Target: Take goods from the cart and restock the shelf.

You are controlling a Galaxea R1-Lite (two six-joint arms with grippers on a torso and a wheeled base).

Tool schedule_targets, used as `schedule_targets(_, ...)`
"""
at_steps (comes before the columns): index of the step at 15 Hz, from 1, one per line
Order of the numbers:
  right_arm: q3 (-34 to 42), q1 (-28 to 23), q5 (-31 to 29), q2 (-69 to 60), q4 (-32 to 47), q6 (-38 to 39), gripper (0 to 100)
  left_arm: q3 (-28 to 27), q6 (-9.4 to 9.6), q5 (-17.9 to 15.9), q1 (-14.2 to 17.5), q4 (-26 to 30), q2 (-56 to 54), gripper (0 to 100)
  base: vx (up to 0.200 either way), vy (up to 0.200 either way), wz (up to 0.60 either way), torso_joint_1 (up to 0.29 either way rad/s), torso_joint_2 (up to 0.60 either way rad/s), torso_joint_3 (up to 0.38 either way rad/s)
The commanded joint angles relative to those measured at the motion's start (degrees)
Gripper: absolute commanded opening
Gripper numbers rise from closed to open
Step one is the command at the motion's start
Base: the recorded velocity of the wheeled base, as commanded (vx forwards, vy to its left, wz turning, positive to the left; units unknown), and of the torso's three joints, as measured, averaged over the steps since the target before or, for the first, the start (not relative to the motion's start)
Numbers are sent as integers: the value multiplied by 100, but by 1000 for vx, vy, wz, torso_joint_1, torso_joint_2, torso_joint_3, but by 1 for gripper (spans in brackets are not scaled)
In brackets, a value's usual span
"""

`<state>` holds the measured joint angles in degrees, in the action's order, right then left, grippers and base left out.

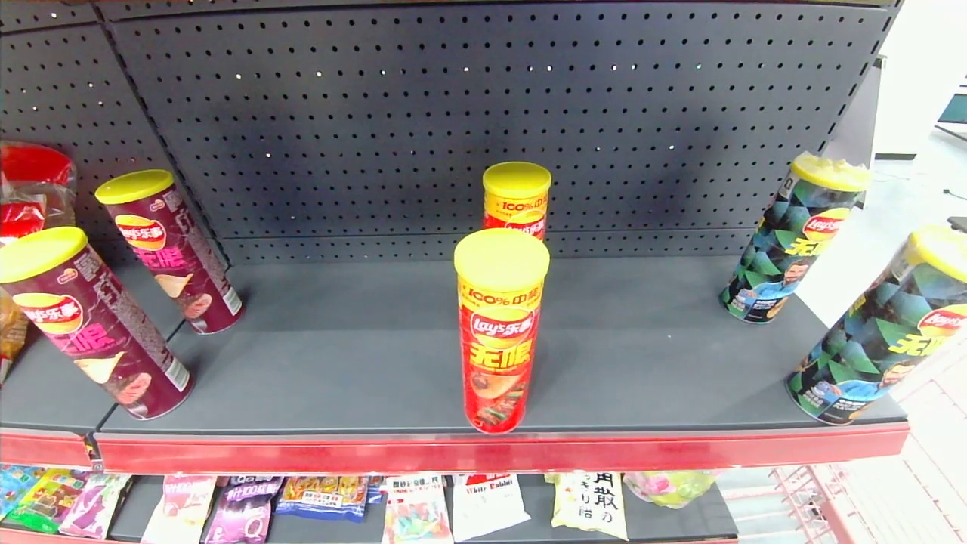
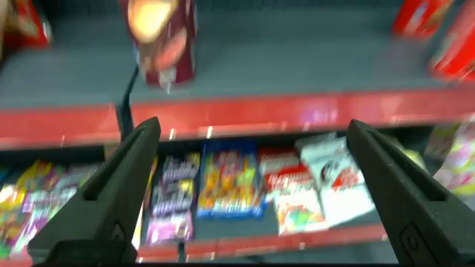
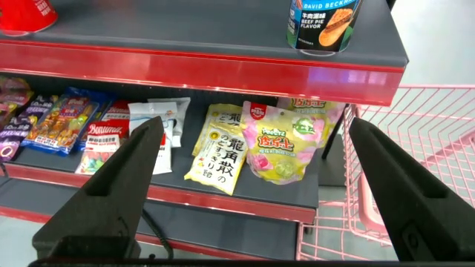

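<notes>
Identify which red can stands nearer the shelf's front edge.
The near red can, by the red lip; the rear red can stands behind it, near the pegboard.

Shelf [image 1: 340,355] evenly lit, white glare at right, edges distorted.

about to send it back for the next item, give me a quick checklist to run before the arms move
1. Left gripper empty and open: ok.
2. Right gripper empty and open: ok.
3. Bare room on the shelf between the front maroon can and the front red can: ok.
4. Cans on that shelf standing upright: ok.
5. Goods in the pink cart ready to pick: cannot tell, its inside is out of sight.
</notes>
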<state>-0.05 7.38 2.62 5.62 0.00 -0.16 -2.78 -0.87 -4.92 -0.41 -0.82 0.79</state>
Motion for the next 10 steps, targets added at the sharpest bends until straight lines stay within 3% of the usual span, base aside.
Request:
schedule_targets(1,5,1,2,9,0,7,100,-2280,-740,-123,-389,-226,2452,100,0,0,0,0,0,0)
schedule_targets(2,5,1,2,9,0,-2,100,-2693,-731,-378,-539,-200,2874,100,0,0,0,0,0,0)
schedule_targets(4,-4,1,2,9,0,-2,100,-2693,-494,-1239,-767,-208,3867,100,0,0,0,0,0,0)
schedule_targets(5,5,1,-7,9,0,7,100,-2719,-467,-1450,-776,-217,4438,100,0,0,0,0,0,0)
schedule_targets(8,5,1,2,9,0,7,100,-2877,227,-1467,-1189,-419,5853,100,0,0,0,0,0,0)
schedule_targets(9,-4,1,2,9,0,7,100,-2912,306,-1459,-1277,-481,6038,100,0,0,0,0,0,0)
schedule_targets(10,-4,1,2,9,0,7,100,-3009,412,-1415,-1611,-551,6372,100,0,0,0,0,0,0)
